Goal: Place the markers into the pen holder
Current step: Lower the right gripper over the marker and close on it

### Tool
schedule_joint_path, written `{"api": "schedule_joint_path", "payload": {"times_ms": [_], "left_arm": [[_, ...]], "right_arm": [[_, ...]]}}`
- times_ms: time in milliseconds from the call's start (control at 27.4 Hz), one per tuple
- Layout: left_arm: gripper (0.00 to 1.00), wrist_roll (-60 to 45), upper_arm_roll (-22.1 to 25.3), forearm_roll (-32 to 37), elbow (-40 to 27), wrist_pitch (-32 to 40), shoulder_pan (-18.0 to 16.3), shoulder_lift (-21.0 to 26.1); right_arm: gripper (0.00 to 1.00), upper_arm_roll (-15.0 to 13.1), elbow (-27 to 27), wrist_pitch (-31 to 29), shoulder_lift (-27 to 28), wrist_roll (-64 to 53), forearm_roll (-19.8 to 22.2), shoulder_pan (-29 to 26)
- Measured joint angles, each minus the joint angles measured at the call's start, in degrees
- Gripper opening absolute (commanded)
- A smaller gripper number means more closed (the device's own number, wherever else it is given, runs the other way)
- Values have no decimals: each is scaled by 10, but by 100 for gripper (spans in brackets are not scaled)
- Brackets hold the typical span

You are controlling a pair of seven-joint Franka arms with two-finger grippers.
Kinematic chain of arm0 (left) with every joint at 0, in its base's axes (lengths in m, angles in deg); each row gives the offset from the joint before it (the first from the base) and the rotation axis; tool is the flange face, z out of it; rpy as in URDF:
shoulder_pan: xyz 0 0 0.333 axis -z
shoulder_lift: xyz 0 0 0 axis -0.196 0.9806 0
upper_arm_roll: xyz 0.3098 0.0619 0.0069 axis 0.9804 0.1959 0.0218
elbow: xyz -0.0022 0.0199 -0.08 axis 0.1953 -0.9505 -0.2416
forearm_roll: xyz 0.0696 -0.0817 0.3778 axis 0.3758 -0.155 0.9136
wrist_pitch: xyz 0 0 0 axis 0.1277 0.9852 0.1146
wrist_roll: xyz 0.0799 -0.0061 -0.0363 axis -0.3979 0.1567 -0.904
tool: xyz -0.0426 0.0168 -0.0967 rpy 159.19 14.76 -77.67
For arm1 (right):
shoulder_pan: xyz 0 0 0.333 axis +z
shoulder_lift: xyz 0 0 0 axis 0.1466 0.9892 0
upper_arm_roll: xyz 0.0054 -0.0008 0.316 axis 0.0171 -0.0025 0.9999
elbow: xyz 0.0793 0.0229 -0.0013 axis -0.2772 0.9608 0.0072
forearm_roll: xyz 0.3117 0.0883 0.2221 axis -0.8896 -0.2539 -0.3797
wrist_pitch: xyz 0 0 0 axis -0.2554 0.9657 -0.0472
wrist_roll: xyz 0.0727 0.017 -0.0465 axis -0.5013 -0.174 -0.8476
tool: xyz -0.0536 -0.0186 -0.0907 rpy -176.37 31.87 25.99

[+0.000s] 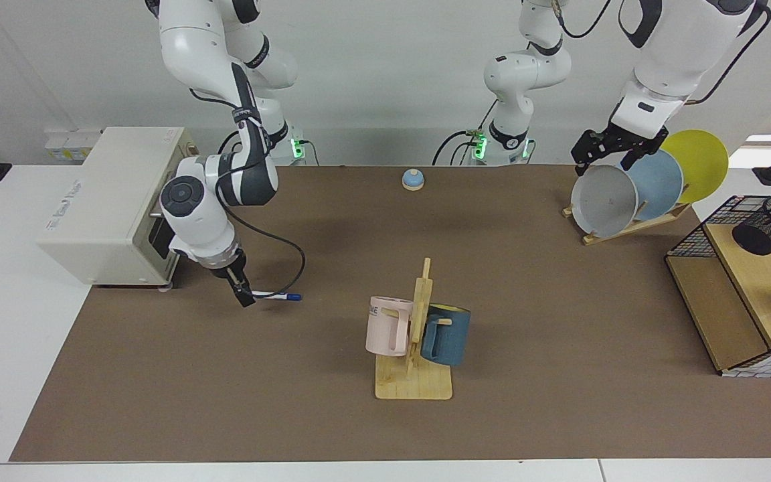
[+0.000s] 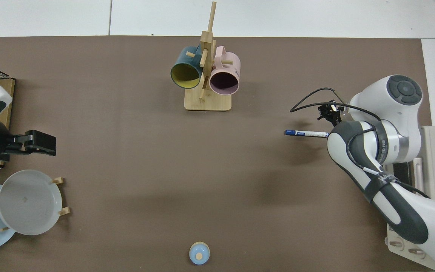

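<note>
Marker flat on the brown mat, near the mat edge that runs beside the white box, roughly parallel to the mat's long edges, blue cap pointing toward the mug tree. Right gripper down at the marker's dark tail end, touching or just beside it; fingers edge-on in the facing view, but apart, nothing grasped yet. Left gripper hanging above the grey plate in the plate rack, fingers spread, nothing held, waiting. Pen holder standing upright on the wooden top shelf of the wire basket, at the opposite short edge of the mat, well apart from the marker. Handling guess: light, stiff, smooth round barrel, so prone to rolling away or pivoting if pinched off-centre. Best pinch across the white barrel near mid-length, fingers square to the long axis; end grip likely to let it droop or swing. Low squeeze enough, nothing fragile. Holder also light mesh and standing upright, so likely to shift if bumped during insertion.
</note>
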Motion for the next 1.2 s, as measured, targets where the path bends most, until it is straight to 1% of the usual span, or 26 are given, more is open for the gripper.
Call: {"api": "schedule_joint_path", "payload": {"times_ms": [146,365,657,693,803,839,912,1021,1094,1167,1204], "left_arm": [[100,0,0,0,-5,-8,-4,0],[100,0,0,0,-15,-15,-18,0],[100,0,0,-2,-26,-16,-19,0],[100,0,0,-3,-27,-16,-19,0],[100,0,0,-5,-31,-16,-19,0],[100,0,-1,-6,-32,-17,-19,0],[100,0,-1,-6,-33,-17,-19,0],[100,0,-1,-6,-34,-17,-19,0],[100,0,-1,-6,-34,-17,-19,0],[100,0,-1,-6,-34,-17,-19,0],[100,0,-1,-6,-34,-17,-19,0]], "right_arm": [[93,-1,3,-15,7,44,-1,-9],[92,-1,12,-20,11,57,-19,-15],[79,2,39,-50,10,78,-34,-14],[75,2,41,-51,10,80,-36,-14],[57,2,43,-53,9,81,-40,-15],[53,1,43,-54,9,82,-41,-15],[48,1,45,-60,8,93,-42,-15],[36,2,50,-75,8,105,-42,-14],[25,3,55,-84,7,110,-42,-14],[16,3,58,-89,7,114,-42,-14],[8,3,60,-91,6,115,-42,-14]]}}
